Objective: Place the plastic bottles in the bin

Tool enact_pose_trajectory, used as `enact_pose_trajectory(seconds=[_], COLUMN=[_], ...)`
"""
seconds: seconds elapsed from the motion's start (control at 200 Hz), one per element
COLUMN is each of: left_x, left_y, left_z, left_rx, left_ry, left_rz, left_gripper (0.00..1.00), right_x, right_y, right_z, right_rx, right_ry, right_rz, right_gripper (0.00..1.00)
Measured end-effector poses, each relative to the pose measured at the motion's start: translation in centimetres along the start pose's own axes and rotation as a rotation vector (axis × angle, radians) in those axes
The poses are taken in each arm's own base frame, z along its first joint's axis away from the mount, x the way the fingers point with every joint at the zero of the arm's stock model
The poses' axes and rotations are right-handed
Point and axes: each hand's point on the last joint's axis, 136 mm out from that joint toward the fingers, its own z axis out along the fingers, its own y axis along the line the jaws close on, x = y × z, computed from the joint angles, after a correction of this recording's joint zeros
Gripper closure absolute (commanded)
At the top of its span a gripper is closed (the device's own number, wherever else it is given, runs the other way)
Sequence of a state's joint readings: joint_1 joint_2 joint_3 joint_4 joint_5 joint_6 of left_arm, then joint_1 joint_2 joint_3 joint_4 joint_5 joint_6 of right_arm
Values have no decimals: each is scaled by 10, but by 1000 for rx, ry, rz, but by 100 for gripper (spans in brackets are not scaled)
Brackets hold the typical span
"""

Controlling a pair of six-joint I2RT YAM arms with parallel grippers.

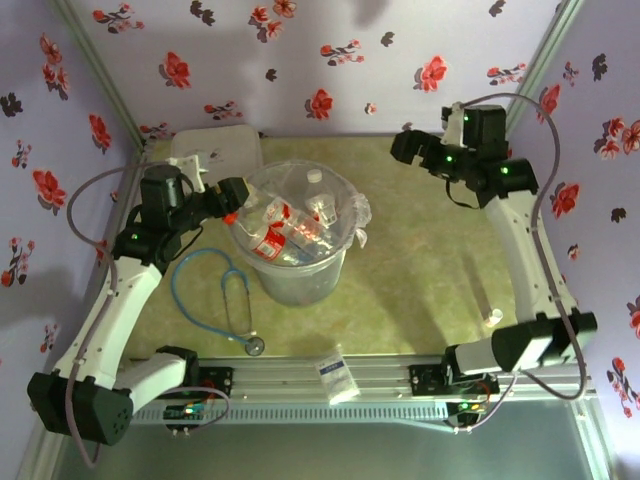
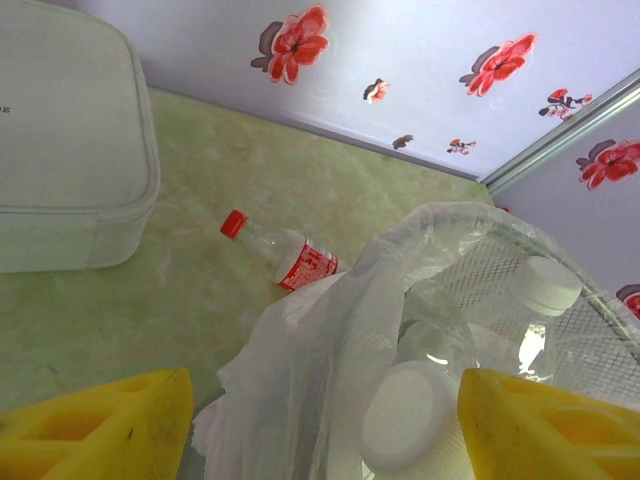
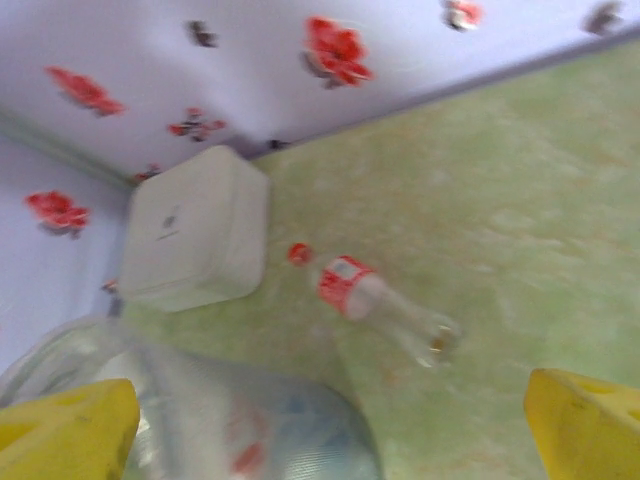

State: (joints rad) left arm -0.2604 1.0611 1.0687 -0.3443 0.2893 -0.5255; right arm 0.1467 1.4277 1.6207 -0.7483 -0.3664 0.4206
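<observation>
The bin (image 1: 300, 285), a round translucent bucket lined with a clear bag, stands mid-table and holds several plastic bottles (image 1: 285, 228). My left gripper (image 1: 232, 203) hovers at its left rim. In the left wrist view its jaws (image 2: 325, 390) stand open over the bag's edge (image 2: 320, 330) and a white-capped bottle (image 2: 410, 418) inside the bin. Another bottle (image 2: 285, 255) with a red cap and red label lies on the table behind the bin, also in the right wrist view (image 3: 375, 300). My right gripper (image 1: 415, 147) is at the far right, open and empty (image 3: 330, 400).
A flat white lidded box (image 1: 215, 150) sits at the back left, close to the lying bottle. A blue stethoscope (image 1: 225, 300) lies left of the bin, a white packet (image 1: 337, 375) at the front edge. A small white object (image 1: 492, 317) rests near the right arm.
</observation>
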Motion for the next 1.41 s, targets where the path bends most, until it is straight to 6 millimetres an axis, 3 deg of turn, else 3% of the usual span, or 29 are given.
enact_pose_trajectory(seconds=[0.11, 0.235, 0.39, 0.655, 1.0, 1.195, 1.405], left_x=[0, 1, 2, 7, 10, 9, 9], left_y=[0, 0, 1, 1, 3, 3, 3], left_z=[0, 0, -1, -7, -7, -6, -6], left_rx=[1, 1, -2, -15, -35, -39, -40], left_ry=[0, 3, 8, 30, 70, 80, 81], left_rz=[0, -1, -3, 2, 10, 11, 10], left_gripper=[28, 27, 25, 22, 22, 22, 22], right_x=[13, 40, 67, 88, 118, 145, 143], right_y=[-44, -68, -76, -72, -50, -52, -54], right_z=[41, 87, 141, 227, 280, 291, 290], right_rx=[116, 163, 173, 123, 79, 78, 85], right_ry=[101, 225, 332, 427, 509, 587, 588], right_rz=[66, 101, 76, 28, -58, -45, -18], right_gripper=[1, 1, 1, 1, 1, 1, 6])
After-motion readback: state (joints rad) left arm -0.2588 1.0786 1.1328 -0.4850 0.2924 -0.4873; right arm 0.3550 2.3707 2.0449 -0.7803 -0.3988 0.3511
